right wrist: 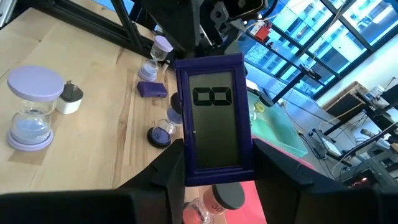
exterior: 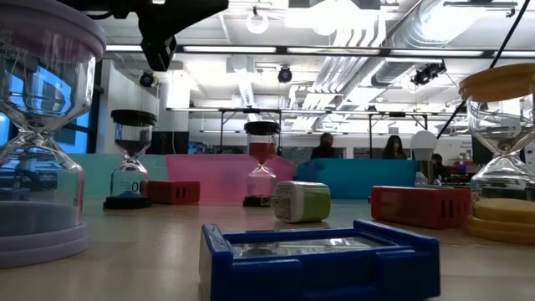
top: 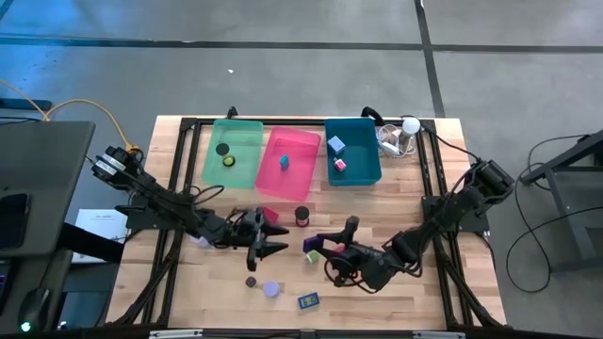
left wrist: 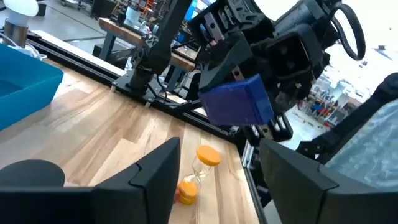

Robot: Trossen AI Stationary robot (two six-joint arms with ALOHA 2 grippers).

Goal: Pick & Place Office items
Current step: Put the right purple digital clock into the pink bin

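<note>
My right gripper (top: pixel 325 250) is shut on a purple-framed digital timer (right wrist: pixel 214 118) above the table's middle. Facing it from the left, my left gripper (top: pixel 278 241) stands open a short way from the timer (left wrist: pixel 239 102), with nothing between its fingers (left wrist: pixel 155 180). Beyond them, an orange sand timer (left wrist: pixel 199 174) stands on the wood. Other office items rest on the table: a black-topped sand timer (top: pixel 301 216), a red block (top: pixel 270 216), a lavender sand timer (top: pixel 270 288) and a blue framed piece (top: pixel 308 301). My right gripper pinches the purple timer by its two long sides near its lower end (right wrist: pixel 214 171) between its two fingers. The fingers come nearly level from the table's right side. The timer sticks out past the fingertips, display toward the wrist camera, lifted clear of the table.
Green (top: pixel 233 151), pink (top: pixel 287 160) and teal (top: pixel 352 151) bins stand side by side at the far edge, each with one or two small items inside. A white ball-topped clear gadget (top: pixel 408 127) sits right of the teal bin. A black frame rims the table.
</note>
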